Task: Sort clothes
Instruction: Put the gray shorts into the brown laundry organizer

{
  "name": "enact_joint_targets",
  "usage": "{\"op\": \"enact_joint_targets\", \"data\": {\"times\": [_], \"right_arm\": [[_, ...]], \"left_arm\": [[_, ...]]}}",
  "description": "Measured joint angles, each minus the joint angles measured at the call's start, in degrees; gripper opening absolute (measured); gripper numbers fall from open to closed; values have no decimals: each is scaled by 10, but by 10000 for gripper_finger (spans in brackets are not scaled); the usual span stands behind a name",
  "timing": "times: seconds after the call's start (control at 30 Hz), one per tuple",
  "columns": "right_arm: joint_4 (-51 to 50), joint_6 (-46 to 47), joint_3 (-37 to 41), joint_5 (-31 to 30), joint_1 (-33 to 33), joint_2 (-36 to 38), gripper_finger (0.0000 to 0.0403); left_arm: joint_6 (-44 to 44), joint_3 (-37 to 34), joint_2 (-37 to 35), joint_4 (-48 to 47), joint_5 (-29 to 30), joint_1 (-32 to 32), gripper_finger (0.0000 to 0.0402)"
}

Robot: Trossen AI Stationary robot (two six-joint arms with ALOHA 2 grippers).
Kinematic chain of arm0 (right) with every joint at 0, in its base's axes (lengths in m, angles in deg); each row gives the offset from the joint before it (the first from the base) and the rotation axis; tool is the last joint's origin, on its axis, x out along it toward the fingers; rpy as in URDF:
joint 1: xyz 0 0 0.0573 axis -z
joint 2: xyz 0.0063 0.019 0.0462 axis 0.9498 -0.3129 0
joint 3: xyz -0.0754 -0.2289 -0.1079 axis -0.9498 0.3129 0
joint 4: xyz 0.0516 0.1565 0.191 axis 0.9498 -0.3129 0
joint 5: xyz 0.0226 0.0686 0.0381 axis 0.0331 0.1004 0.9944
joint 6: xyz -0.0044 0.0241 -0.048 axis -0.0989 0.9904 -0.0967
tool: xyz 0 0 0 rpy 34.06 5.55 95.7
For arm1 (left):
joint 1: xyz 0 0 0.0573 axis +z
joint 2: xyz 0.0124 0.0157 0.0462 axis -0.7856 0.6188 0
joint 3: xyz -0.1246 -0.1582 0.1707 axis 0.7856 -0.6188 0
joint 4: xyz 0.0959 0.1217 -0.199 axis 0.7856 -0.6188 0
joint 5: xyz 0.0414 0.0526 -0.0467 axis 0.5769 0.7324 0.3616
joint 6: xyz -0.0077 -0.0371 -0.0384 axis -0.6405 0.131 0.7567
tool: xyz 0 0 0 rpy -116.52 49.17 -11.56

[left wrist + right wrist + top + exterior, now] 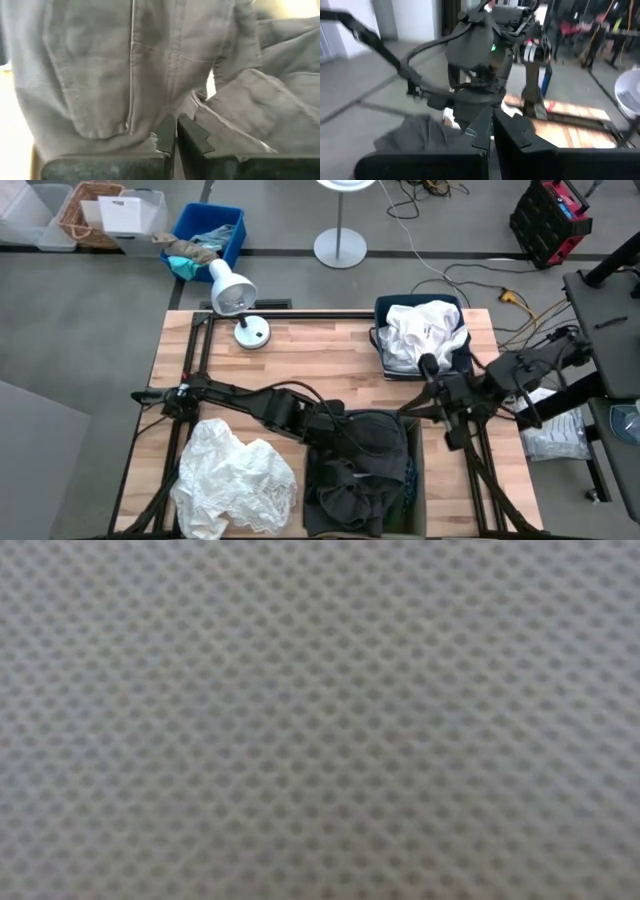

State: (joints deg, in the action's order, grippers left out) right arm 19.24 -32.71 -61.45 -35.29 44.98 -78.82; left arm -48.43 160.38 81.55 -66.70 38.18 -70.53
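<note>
A charcoal grey garment [368, 442] is bunched at the table's near middle, above a heap of dark clothes [350, 495]. My left gripper [335, 420] reaches in from the left and is shut on it; the left wrist view is filled with its grey fabric [125, 65]. A crumpled white garment [235, 480] lies on the table at the near left. More white clothes [425, 330] fill a blue bin [380, 308] at the far right. My right gripper [491, 131] is shut on the grey garment too, held level above the table beside the bin [412, 406]. My left gripper pinches a bunched fold of the grey garment [161, 134] between its two fingers. The fingers slant down from the table's left. The fabric hangs beyond them, seams showing, with its lower part on the dark heap [345, 480].
A white desk lamp [235, 300] stands at the table's far left. A white mesh cloth [320, 720] covers the whole low view. Off the table at the far left stand a blue bin of rags [205, 240] and pale boxes [130, 215].
</note>
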Motion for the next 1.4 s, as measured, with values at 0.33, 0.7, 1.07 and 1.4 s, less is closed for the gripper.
{"op": "enact_joint_targets", "data": {"times": [0.33,0.7,1.07,1.4], "right_arm": [[242,88,194,-4,2,-22,12],[273,80,207,-68,2,-149,8],[299,75,220,-81,2,-230,8],[369,36,240,-91,2,-287,8]], "left_arm": [[-51,2,-61,-10,-2,-25,0],[-195,-7,-31,-18,-47,-56,0],[-256,-82,-11,36,-62,-52,0],[-218,-188,-13,125,-70,-53,0]]}}
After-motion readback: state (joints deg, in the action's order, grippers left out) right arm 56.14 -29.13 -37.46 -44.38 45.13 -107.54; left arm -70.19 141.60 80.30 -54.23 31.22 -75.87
